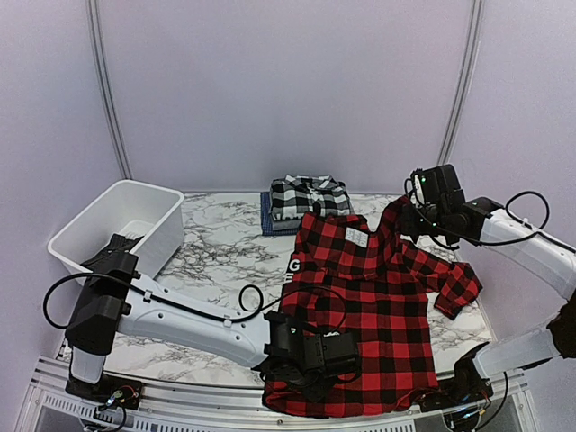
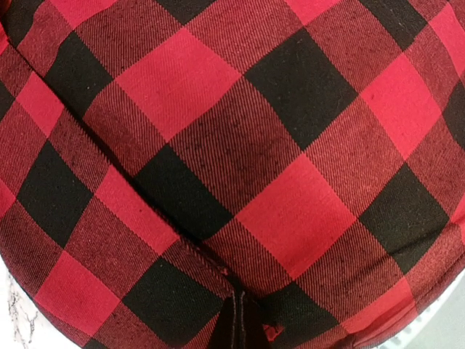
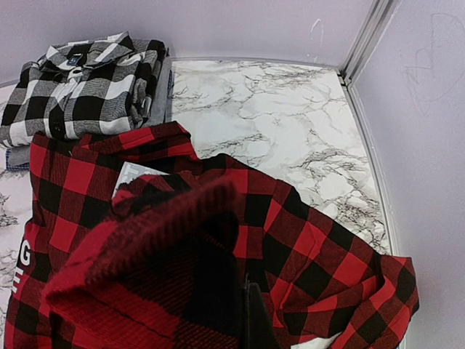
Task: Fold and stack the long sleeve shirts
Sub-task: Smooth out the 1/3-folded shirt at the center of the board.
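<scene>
Shirts in play: four that I'm counting, one spread out and three folded at the back.
Red-and-black shirt (image 1: 378, 315): one, and it is lying open across the near right part of the marble surface (image 1: 225, 252), its hem hanging toward the near edge.
Collar end: it is being lifted clear of the surface on the right, cloth draping over the fingers in the right wrist view.
Label (image 1: 357, 238): one white patch, showing inside the neck.
Sleeve (image 1: 454, 288): one in plain view, trailing out to the right edge; I cannot tell where the other is lying.
Left fingers (image 2: 236, 327): they are pinching shut on the red-and-black shirt at its near left hem, check cloth filling the whole left wrist view.
Right fingers (image 3: 256, 323): they are clamping the same shirt up by the shoulder, closed under a raised fold.
Left arm (image 1: 180, 319): one, reaching low along the near edge.
Right arm (image 1: 526, 243): one, bending in from the right.
Back pile: one stack, sitting against the far wall.
Black-and-white plaid shirt (image 1: 309, 195): one, folded, riding on top.
Grey shirt (image 3: 161, 91): one edge peeking out beneath the plaid.
Blue shirt (image 1: 267, 219): one edge showing at the bottom.
Tub (image 1: 162, 236): one, white, standing at the left, well apart from the shirts.
</scene>
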{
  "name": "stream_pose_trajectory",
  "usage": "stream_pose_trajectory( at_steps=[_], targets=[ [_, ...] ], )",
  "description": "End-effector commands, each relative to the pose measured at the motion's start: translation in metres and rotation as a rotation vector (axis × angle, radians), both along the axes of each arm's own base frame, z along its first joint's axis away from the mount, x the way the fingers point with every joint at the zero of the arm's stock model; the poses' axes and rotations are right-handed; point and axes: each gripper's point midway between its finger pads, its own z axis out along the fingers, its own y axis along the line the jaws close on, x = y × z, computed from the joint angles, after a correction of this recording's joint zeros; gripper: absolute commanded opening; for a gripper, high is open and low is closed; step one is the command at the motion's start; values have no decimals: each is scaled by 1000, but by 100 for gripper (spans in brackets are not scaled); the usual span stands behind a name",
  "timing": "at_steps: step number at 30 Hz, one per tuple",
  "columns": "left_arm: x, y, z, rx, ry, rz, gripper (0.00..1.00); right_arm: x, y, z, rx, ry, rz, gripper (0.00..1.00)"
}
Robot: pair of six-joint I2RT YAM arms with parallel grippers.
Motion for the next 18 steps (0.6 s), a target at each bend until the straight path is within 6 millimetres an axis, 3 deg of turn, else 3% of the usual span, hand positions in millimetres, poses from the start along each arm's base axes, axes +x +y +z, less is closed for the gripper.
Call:
stream_pose_trajectory(
  at_steps=[1, 11, 18],
  targets=[
    [-8, 3, 18, -9, 1, -34, 0, 5, 2, 21, 14, -62, 7, 0],
    [-20, 5, 42, -56, 34, -104, 0, 5, -4, 46, 10, -110, -14, 0],
    [-37, 4, 44, -69, 88, -174, 0, -1, -13, 61, -2, -138, -43, 0]
  ],
)
